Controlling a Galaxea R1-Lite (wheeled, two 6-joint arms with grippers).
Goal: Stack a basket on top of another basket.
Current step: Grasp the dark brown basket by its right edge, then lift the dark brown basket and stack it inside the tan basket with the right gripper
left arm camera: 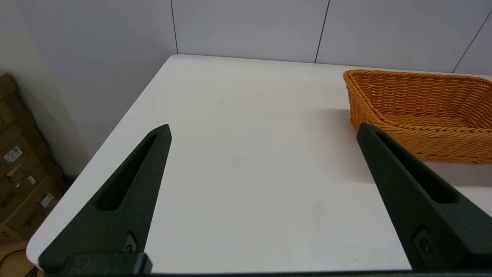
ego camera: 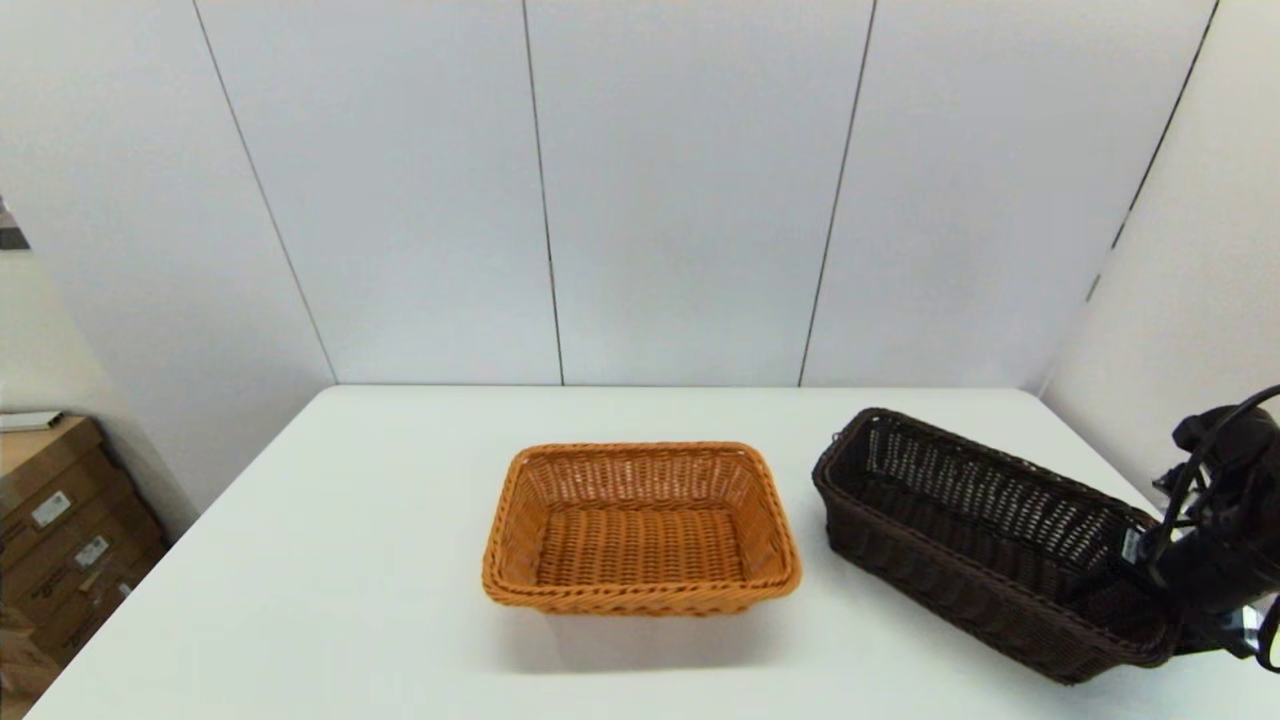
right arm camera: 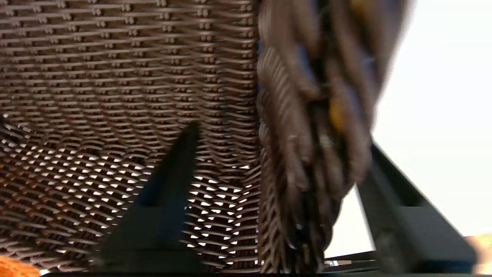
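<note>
The dark brown basket (ego camera: 985,540) sits at the table's right, lying at an angle. In the right wrist view its weave (right arm camera: 115,77) fills the picture. My right gripper (ego camera: 1150,590) is at its near right end and straddles the end wall (right arm camera: 307,154). One finger (right arm camera: 180,161) is inside and the other (right arm camera: 384,181) outside. The gripper (right arm camera: 280,142) stands open around the rim. The orange basket (ego camera: 640,525) rests upright at the table's middle, also seen in the left wrist view (left arm camera: 423,111). My left gripper (left arm camera: 263,130) hangs open over bare table left of it.
The white table (ego camera: 350,560) has wall panels behind and on the right. Cardboard boxes (ego camera: 60,530) stand on the floor past the table's left edge. A gap of bare table separates the two baskets.
</note>
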